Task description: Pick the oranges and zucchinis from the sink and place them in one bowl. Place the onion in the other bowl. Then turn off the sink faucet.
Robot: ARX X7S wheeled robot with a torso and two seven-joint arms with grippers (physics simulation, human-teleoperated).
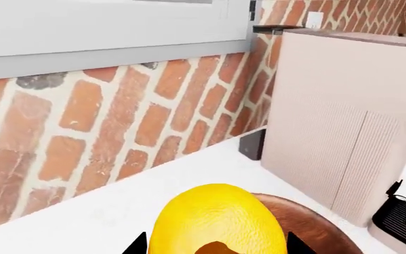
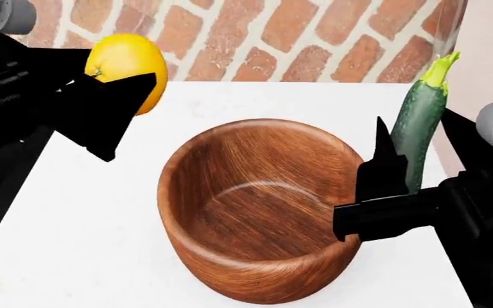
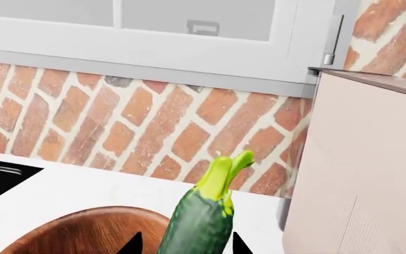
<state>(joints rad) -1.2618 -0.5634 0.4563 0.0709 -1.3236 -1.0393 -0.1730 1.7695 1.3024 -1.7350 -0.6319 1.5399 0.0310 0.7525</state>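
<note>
**Orange and zucchini held up beside the wooden bowl**

Orange (image 2: 126,67) sits clamped in the left claw (image 2: 113,90), up left of the empty wooden bowl (image 2: 255,205) on the white surface (image 2: 92,218). Right claw (image 2: 400,173) grips an upright zucchini (image 2: 422,119) at the rim, likely for dropping both in.

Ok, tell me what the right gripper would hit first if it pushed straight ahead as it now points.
Probably the brick wall; the right gripper, holding the zucchini, points over the wooden bowl's far rim. Depth is uncertain.
</note>
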